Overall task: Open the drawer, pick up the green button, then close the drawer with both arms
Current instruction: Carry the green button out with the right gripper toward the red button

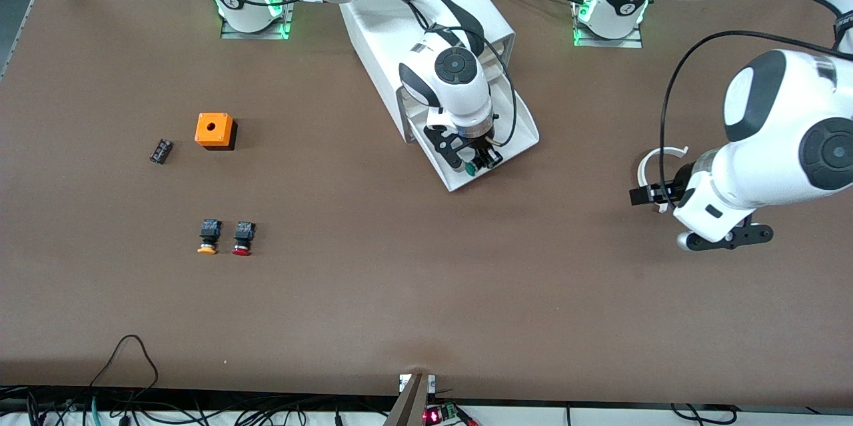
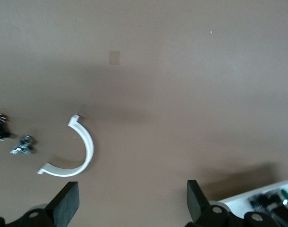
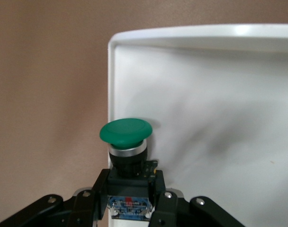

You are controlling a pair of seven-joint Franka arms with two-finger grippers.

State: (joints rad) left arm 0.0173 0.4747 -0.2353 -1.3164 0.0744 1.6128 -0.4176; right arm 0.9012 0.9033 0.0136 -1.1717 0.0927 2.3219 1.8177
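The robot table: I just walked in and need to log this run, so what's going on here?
The lowest drawer of the white cabinet is pulled open. The right gripper is down in it, shut on the green button. The left gripper moves open over bare table near a white curved piece, toward the left arm's end. The drawer is not yet closed.

The right arm reaches from its base over the open drawer (image 1: pixel 496 139), its gripper (image 1: pixel 481 161) pointing down with fingers clamped on the button (image 3: pixel 126 137). The left arm is moving, bent over the table, its gripper (image 2: pixel 132 201) spread wide and holding nothing.
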